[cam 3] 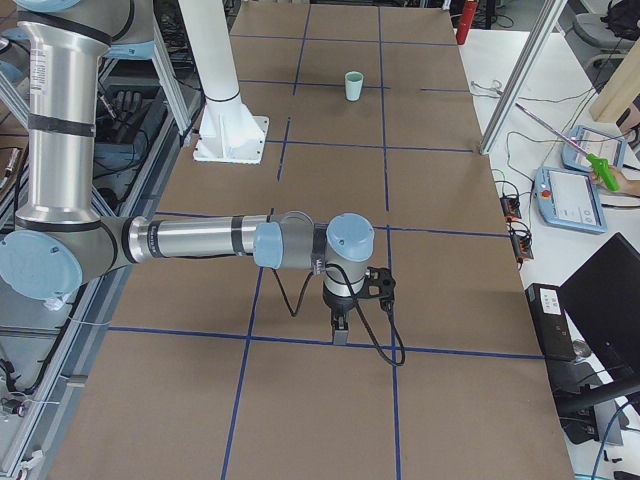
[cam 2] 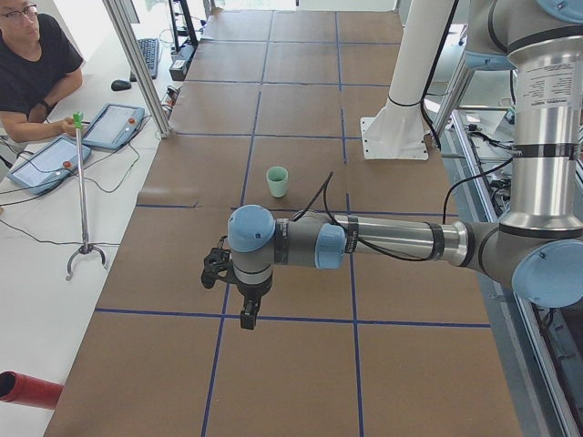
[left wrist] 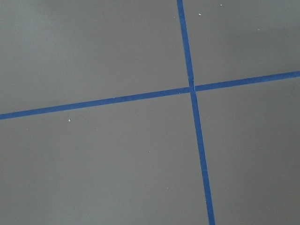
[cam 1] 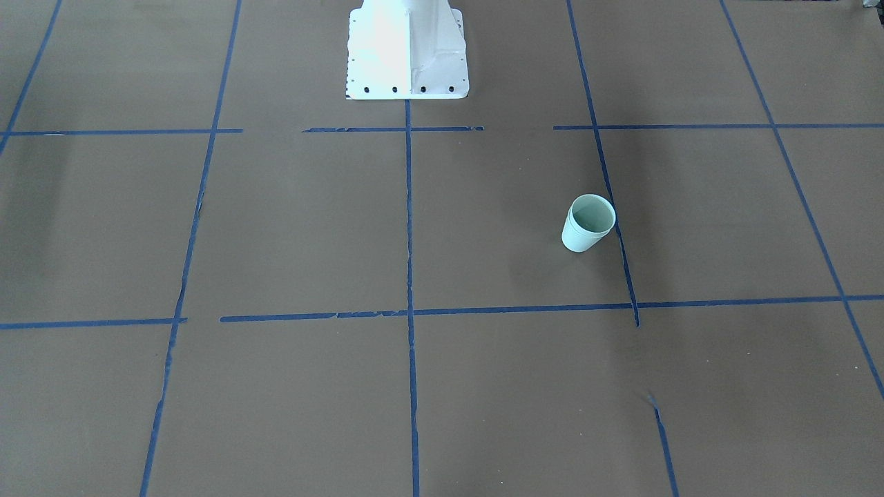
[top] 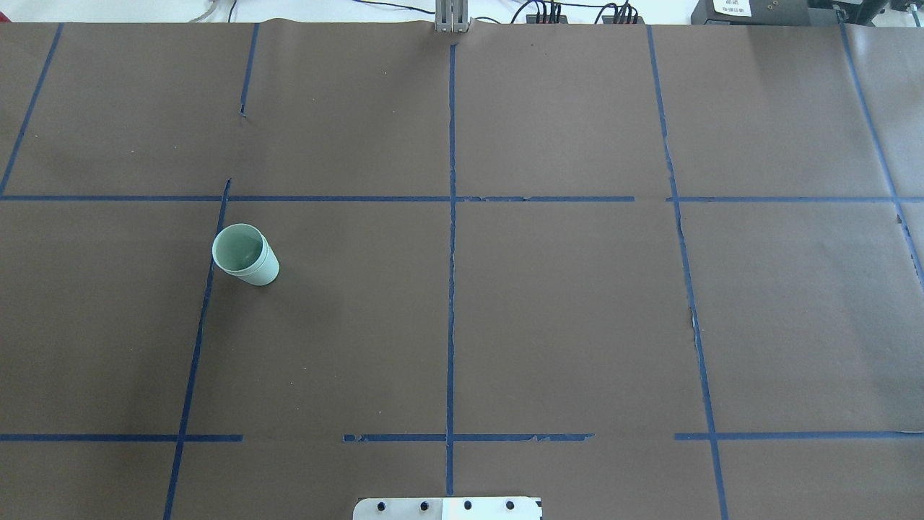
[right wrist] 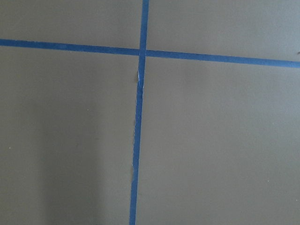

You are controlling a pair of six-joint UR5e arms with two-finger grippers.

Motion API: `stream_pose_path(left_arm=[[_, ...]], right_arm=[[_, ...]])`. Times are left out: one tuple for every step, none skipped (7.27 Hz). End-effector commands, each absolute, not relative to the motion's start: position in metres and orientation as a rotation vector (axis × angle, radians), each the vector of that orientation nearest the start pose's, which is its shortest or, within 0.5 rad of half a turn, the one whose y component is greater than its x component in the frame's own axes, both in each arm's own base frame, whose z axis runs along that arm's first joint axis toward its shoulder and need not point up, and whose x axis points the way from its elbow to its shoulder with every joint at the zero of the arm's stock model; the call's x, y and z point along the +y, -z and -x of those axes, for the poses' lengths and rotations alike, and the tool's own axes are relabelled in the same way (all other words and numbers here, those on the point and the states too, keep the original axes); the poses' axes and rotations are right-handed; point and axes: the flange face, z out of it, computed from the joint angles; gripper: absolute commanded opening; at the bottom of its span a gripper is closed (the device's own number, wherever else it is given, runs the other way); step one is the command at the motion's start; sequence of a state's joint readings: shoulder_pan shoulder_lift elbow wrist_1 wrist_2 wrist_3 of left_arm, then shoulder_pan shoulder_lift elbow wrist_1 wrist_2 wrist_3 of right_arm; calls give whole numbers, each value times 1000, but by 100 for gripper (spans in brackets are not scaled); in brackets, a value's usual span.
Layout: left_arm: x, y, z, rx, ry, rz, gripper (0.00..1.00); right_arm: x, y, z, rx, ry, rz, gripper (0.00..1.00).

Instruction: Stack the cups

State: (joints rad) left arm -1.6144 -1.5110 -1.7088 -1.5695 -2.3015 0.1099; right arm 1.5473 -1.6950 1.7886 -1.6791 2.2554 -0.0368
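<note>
You have the cups (top: 247,254) on the robot's left half of the table (top: 563,318), standing upright as one stack. One sits inside the other, and in the overhead and front-facing views you can make out the second rim as a thin line just under the top one. The stack stands in the middle row of the grid, its base just beside a blue tape line (top: 196,347) on the side toward the table's centre, and its rim overlaps that line in the overhead view. The white base plate (cam 1: 407,76) sits at the robot's edge of the table, well apart from the stack. The arms show only in the two side views. The left gripper (cam 2: 248,314) hangs pointing down over the table near a crossing of tape, on the near side of the cups and well apart from them, and from that side view you cannot tell whether its fingers are spread or closed. The right gripper (cam 3: 340,330) also points down, close over a tape line toward the table's other end, far from the cups, and its state cannot be told either. Each wrist camera gives you only brown table covering with two tape lines crossing
</note>
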Motion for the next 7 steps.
stream_pose_path(left_arm=[[-477,-616,82,767,-96,-132,100],[-474,-613,76,865,-93,-129,100],[-476,-621,74,881,-88,-112,100],[-476,-627,74,880,-83,-102,100],[-476,-628,75,861,-83,-100,100],[-476,-630,75,856,-83,-98,100],[-477,-631,77,838,-83,-98,100]], right_arm=[[-438,-626,-60,-686,52,10,100],[-438,-626,-60,-684,52,10,100],[-438,-626,-60,-684,52,10,100],[-438,-626,-60,-684,52,10,100],[-438,-626,-60,-686,52,10,100],[-438,-626,-60,-684,52,10,100],[-438,-626,-60,-684,52,10,100]])
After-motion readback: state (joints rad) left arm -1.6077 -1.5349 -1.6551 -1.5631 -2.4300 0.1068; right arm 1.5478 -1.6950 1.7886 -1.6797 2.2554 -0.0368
